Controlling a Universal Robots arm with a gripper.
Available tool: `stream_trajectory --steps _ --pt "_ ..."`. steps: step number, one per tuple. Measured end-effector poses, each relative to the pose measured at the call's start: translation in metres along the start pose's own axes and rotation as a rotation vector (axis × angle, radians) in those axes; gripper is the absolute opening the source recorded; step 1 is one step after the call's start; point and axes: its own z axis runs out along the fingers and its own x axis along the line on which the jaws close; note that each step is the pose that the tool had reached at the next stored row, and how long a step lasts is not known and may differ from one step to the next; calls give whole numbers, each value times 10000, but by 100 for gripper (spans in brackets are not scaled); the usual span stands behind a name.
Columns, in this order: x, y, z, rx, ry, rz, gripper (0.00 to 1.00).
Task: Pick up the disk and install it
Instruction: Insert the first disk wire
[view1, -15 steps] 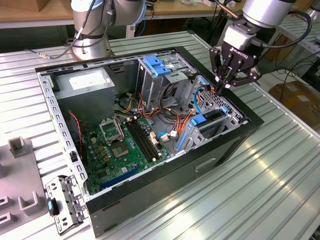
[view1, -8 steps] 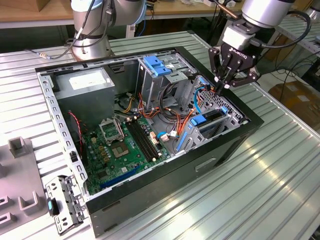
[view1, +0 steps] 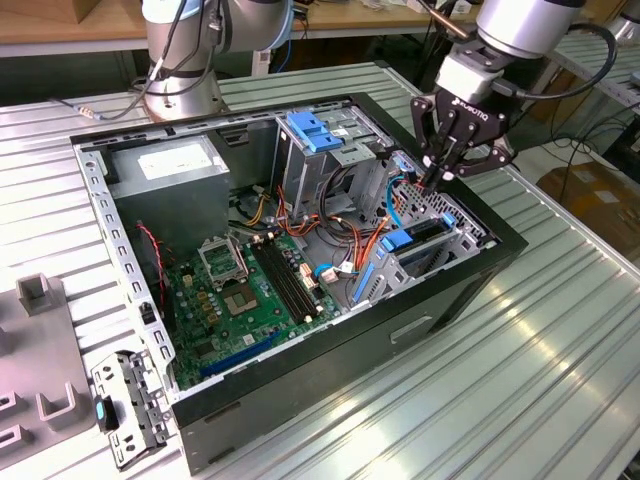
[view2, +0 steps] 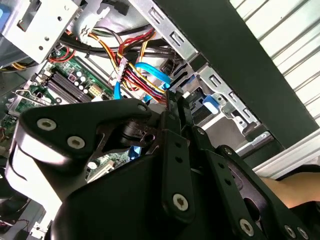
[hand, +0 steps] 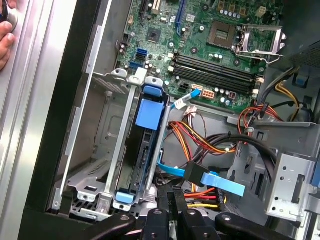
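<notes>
The disk (view1: 418, 238) stands on edge in the metal bay (view1: 462, 232) at the case's exterior-view right, with blue plastic rails along its sides. In the first wrist view the disk (hand: 146, 150) shows as a dark slab between the bay's rails, with a blue tab over it. My gripper (view1: 432, 180) hangs just above the bay's far end, fingers drawn together to a point, with most likely something between them. The fingertips (hand: 169, 196) sit close to the disk's end and the loose cables. In the second wrist view the gripper (view2: 174, 99) points at the cable bundle.
The open computer case (view1: 330, 340) lies on a ribbed metal table. Inside are a green motherboard (view1: 250, 290), a grey power supply (view1: 170, 165), and a drive cage with a blue latch (view1: 315, 130). A blue flat cable (hand: 210, 180) and orange-red wires crowd the gripper. A person's hand (hand: 5, 35) rests outside the case.
</notes>
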Motion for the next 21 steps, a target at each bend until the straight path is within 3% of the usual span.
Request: stream_trajectory --steps 7,15,21 --pt "37 25 39 -1 0 213 16" --pt "52 28 99 -4 -11 1163 16" --pt "58 30 100 -4 -12 1190 16"
